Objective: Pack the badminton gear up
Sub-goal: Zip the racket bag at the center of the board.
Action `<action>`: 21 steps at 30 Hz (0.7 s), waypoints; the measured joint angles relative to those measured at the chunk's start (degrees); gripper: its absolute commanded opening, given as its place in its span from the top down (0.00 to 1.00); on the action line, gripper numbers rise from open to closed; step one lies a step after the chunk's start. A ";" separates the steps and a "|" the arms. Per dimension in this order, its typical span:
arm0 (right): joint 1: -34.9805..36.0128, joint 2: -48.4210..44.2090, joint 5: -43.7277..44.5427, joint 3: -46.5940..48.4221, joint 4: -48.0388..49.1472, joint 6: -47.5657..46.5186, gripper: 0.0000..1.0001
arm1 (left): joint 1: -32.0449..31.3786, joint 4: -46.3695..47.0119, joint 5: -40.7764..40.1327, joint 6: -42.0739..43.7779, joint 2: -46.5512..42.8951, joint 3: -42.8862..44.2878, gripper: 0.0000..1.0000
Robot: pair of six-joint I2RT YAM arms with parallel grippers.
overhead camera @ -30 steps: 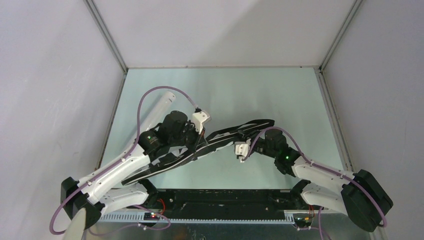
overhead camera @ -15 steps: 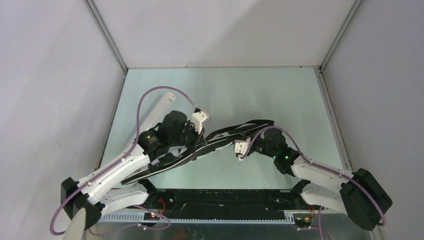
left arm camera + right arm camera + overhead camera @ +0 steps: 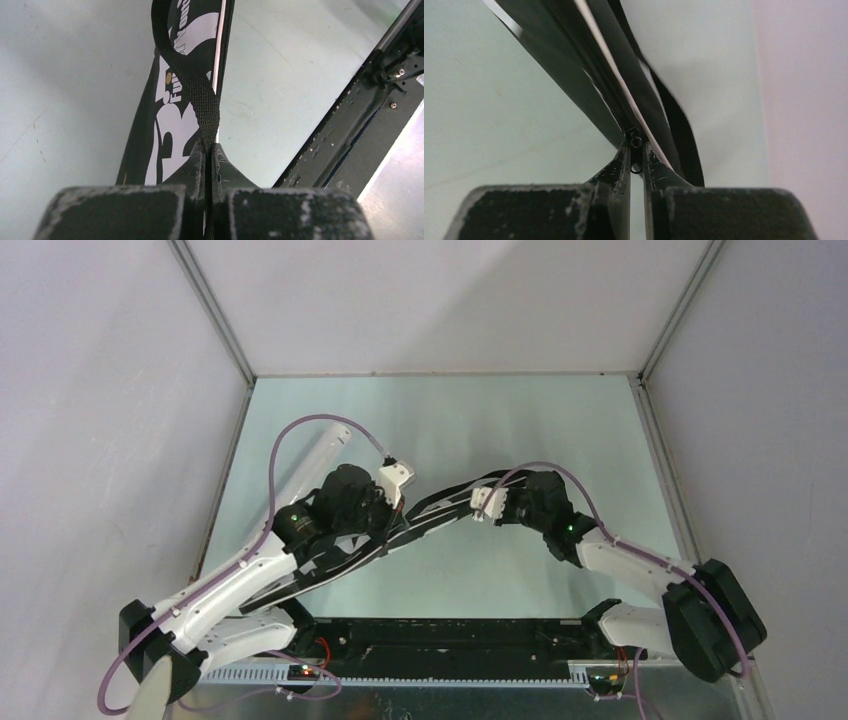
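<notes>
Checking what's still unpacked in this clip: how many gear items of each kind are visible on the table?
Bag: 1
Tube: 1
Rackets: 0 in view
Shuttlecocks: 0 in view
Total: 2 visible

Black racket-shaped bag [image 3: 435, 512] with big white lettering, stretched slantwise across the middle of the table [image 3: 450, 420], near end low on the left, far end looking lifted off the surface. Woven black strap [image 3: 192, 85] looped up off it, pinched tight in the left gripper [image 3: 210, 150]. Tiny metal zip pull [image 3: 636, 144] on its edge, nipped by the right gripper [image 3: 636, 160]. Long white tube [image 3: 312, 458] lying slantwise by the left edge, lower end hidden.
</notes>
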 measured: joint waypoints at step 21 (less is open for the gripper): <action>-19.52 16.96 6.58 10.32 -5.90 1.07 1.00 | 1.66 -2.62 2.91 1.81 -2.12 -2.03 1.00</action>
